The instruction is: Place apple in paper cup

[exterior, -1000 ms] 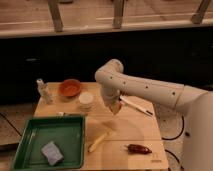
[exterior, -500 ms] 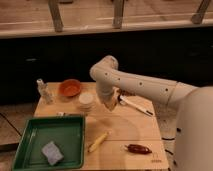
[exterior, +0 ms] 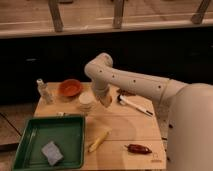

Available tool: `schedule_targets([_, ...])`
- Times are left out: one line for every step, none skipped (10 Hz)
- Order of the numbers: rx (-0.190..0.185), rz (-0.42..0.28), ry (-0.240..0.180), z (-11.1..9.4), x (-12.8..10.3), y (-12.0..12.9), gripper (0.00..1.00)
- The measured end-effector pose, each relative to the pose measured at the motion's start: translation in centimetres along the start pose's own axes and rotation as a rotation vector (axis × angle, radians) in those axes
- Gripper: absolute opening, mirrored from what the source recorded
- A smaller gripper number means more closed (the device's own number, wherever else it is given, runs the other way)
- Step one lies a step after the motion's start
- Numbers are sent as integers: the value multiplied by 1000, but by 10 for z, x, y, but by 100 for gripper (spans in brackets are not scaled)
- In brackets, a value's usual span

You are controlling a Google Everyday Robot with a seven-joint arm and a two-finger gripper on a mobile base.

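Gripper (exterior: 105,101) is seen clenched at the end of the white arm (exterior: 131,84), low over the table (exterior: 125,127) and just right of the paper cup (exterior: 86,102). An orange-tan lump pinched there is taken to be the apple (exterior: 106,103), since no other round fruit is seen on the table.

Compared with a second ago, the elbow and wrist are swung leftward, so the gap to the cup is nearly closed. The grip is unchanged.

Nearest the camera, a green tray (exterior: 47,119) holding a grey-blue block (exterior: 51,152) is left undisturbed. So are a yellow stick (exterior: 98,141) and a dark red sausage-like item (exterior: 138,148) at the front of the table. Further back, a white pen-like tool (exterior: 134,105) is laid right of the gripper. An orange bowl (exterior: 70,88) and a small clear bottle (exterior: 44,91) are stood behind the cup.

The carry is judged almost complete. The apple is not yet over the cup's mouth, so a small further shift left is needed before release. A nudge of the light cup is the risk to be watched
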Motion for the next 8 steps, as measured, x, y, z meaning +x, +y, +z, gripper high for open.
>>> schedule_targets([7, -9, 1, -1, 0, -5, 2])
schedule_targets([10, -19, 7, -3, 4, -8, 2])
schedule_targets([15, -30, 4, -4, 2, -13, 2])
schedule_targets([21, -44, 2, -5, 0, -19, 2])
schedule_targets([26, -53, 4, -6, 2, -21, 2])
schedule_targets([31, -61, 10, -7, 3, -25, 2])
schedule_targets([36, -73, 7, -8, -1, -32, 2])
schedule_targets([43, -87, 12, -8, 0, -37, 2])
